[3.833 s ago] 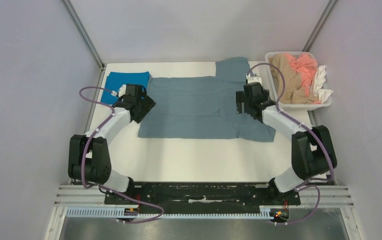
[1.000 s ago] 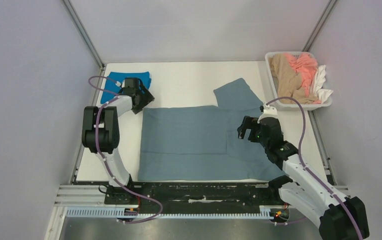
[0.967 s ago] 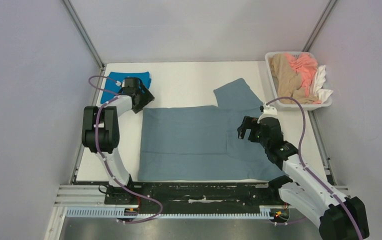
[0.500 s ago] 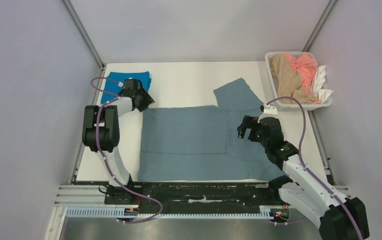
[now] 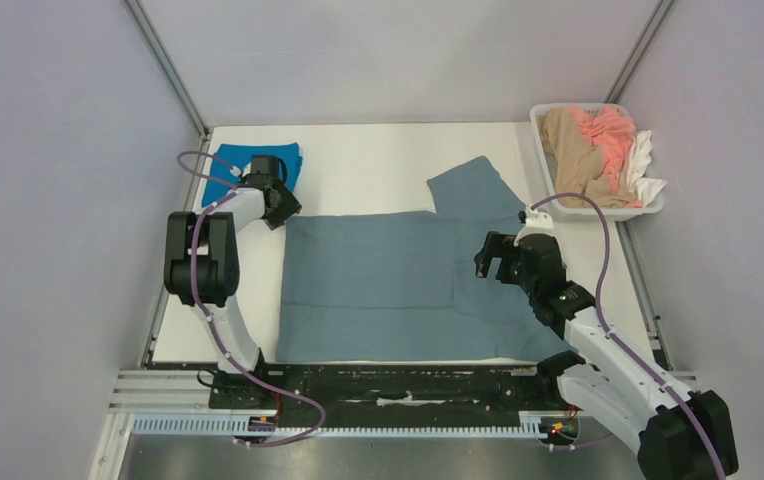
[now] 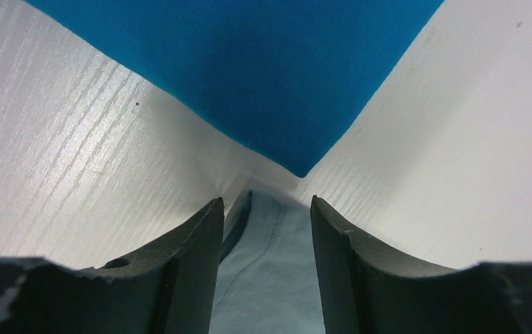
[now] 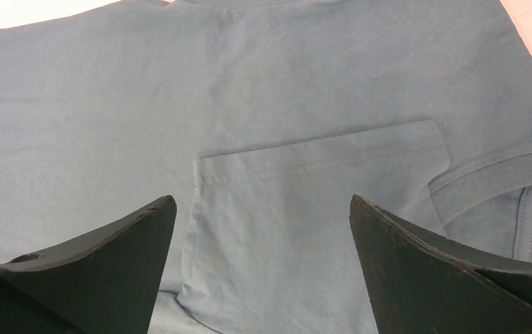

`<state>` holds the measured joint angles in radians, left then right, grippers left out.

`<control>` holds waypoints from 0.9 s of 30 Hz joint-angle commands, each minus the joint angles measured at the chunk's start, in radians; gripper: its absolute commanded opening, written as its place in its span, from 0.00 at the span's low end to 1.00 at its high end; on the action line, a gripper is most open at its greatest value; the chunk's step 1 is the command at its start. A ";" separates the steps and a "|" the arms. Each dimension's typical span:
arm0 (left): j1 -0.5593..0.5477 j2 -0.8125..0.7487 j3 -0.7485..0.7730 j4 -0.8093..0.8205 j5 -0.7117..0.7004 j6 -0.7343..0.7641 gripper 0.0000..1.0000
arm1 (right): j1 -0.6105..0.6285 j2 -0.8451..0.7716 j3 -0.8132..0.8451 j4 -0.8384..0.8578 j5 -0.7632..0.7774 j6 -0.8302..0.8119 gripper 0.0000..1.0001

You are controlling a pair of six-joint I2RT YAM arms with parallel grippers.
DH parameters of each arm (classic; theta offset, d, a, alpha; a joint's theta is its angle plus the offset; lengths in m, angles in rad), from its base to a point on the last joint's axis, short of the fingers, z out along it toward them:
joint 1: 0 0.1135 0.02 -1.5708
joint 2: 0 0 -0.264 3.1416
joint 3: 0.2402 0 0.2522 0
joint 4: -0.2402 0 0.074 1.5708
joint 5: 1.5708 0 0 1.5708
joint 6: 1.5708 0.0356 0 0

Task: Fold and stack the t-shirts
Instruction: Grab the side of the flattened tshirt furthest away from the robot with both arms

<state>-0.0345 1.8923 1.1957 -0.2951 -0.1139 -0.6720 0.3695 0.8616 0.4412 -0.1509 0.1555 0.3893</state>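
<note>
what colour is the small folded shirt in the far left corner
The shirt is bright cobalt blue, plain with no pattern; the left wrist view shows it best.

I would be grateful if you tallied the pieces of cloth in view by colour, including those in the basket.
Grey-blue t-shirt: 1
Cobalt blue t-shirt: 1
Tan cloth, in the basket: 1
Coral pink cloth, in the basket: 1
White cloth, in the basket: 1
Total: 5 visible pieces
</note>
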 commanded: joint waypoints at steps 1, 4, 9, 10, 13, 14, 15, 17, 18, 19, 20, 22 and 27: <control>0.004 0.041 -0.012 -0.114 0.020 0.035 0.56 | -0.001 0.003 0.004 0.019 0.013 -0.023 0.98; 0.001 0.040 -0.025 -0.130 0.045 0.028 0.56 | -0.001 0.004 0.004 0.022 0.019 -0.028 0.98; 0.001 0.042 -0.045 -0.099 0.140 0.042 0.40 | -0.001 0.017 0.005 0.029 0.028 -0.027 0.98; 0.001 0.044 -0.045 -0.092 0.160 0.044 0.33 | -0.001 0.021 0.007 0.032 0.029 -0.023 0.98; 0.001 0.067 -0.019 -0.117 0.181 0.056 0.02 | -0.001 0.043 0.025 0.037 0.036 -0.017 0.98; 0.002 0.066 -0.018 -0.119 0.181 0.059 0.02 | -0.001 0.053 0.036 0.037 0.046 -0.012 0.98; 0.002 0.061 -0.020 -0.116 0.179 0.060 0.02 | -0.001 0.064 0.049 0.037 0.054 -0.008 0.98; 0.002 0.039 -0.037 -0.097 0.172 0.063 0.02 | -0.002 0.091 0.078 0.047 0.062 -0.006 0.98; 0.001 0.024 -0.048 -0.086 0.167 0.063 0.02 | -0.001 0.109 0.093 0.057 0.063 -0.010 0.98; 0.001 0.011 -0.057 -0.077 0.157 0.064 0.02 | -0.001 0.133 0.116 0.064 0.068 -0.011 0.98; 0.002 -0.001 -0.060 -0.077 0.148 0.063 0.02 | -0.001 0.160 0.142 0.069 0.077 -0.021 0.98; 0.001 -0.017 -0.061 -0.081 0.140 0.068 0.02 | -0.001 0.240 0.232 0.057 0.115 -0.056 0.98; 0.002 -0.027 -0.069 -0.075 0.142 0.072 0.02 | -0.001 0.505 0.490 0.055 0.215 -0.153 0.98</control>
<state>-0.0296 1.8801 1.1610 -0.3069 0.0360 -0.6453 0.3691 1.2251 0.7540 -0.1501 0.2676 0.3271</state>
